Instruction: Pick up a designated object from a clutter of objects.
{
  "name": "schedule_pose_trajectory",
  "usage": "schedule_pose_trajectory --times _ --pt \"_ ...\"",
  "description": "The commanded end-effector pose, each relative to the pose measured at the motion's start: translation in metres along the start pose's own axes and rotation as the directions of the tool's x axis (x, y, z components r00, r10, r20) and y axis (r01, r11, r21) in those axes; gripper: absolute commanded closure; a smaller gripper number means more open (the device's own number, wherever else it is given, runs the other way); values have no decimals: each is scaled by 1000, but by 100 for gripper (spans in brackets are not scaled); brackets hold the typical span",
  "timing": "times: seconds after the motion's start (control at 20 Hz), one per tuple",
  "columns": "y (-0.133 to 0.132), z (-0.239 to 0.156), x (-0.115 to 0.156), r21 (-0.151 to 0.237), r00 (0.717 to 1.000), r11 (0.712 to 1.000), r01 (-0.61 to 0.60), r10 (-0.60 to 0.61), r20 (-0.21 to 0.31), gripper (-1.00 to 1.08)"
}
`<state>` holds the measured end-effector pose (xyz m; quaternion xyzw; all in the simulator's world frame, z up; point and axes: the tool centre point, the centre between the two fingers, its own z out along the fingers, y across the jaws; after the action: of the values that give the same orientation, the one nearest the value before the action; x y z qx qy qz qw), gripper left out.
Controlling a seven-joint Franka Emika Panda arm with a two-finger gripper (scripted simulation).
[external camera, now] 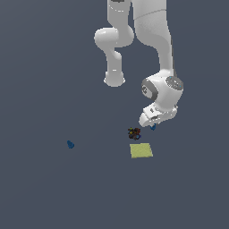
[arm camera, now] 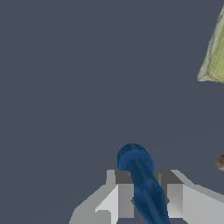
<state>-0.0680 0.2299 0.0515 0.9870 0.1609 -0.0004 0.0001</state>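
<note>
The designated object (arm camera: 135, 159) is a tiny deep-blue, bottle-like piece. In the wrist view it lies between my two grey fingers, and its round end sticks out past the fingertips. My gripper (arm camera: 146, 177) is shut on it, with both pads against its sides. In the exterior view the gripper (external camera: 152, 123) is low over the floor, and only a blue tip of the designated object (external camera: 153, 128) shows under the hand. The rest of the clutter of objects sits close by, at the exterior view's left of the gripper and below it.
A dark multicoloured clump (external camera: 134, 133) lies just at the exterior view's left of the gripper; its edge (arm camera: 220, 162) shows in the wrist view. A flat yellow-green square (external camera: 141, 150) (arm camera: 214, 57) lies beside it. A squat blue lump (external camera: 70, 144) sits far off at the exterior view's left.
</note>
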Motion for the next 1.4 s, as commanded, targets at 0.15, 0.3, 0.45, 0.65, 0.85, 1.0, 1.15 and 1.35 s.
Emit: schedule_pose_trajectory --times 0.15,0.3,0.45,0.65,0.85,1.0,1.15,1.35 --pt "16 -21 -4 -1 1000 1000 0 0 -1 108" --pt "29 -38 -7 -1 1000 1000 0 0 -1 108" --pt "44 -59 -12 -1 1000 1000 0 0 -1 108" --pt "69 -93 -18 1 1000 1000 0 0 -1 108" --pt "97 -132 -26 3 1000 1000 1 -1 -1 108" --pt "118 -162 -31 5 1000 1000 1 -1 -2 108" --pt "140 -192 -37 6 1000 1000 1 -1 -2 108" --pt "168 -231 -44 6 1000 1000 1 -1 -2 108"
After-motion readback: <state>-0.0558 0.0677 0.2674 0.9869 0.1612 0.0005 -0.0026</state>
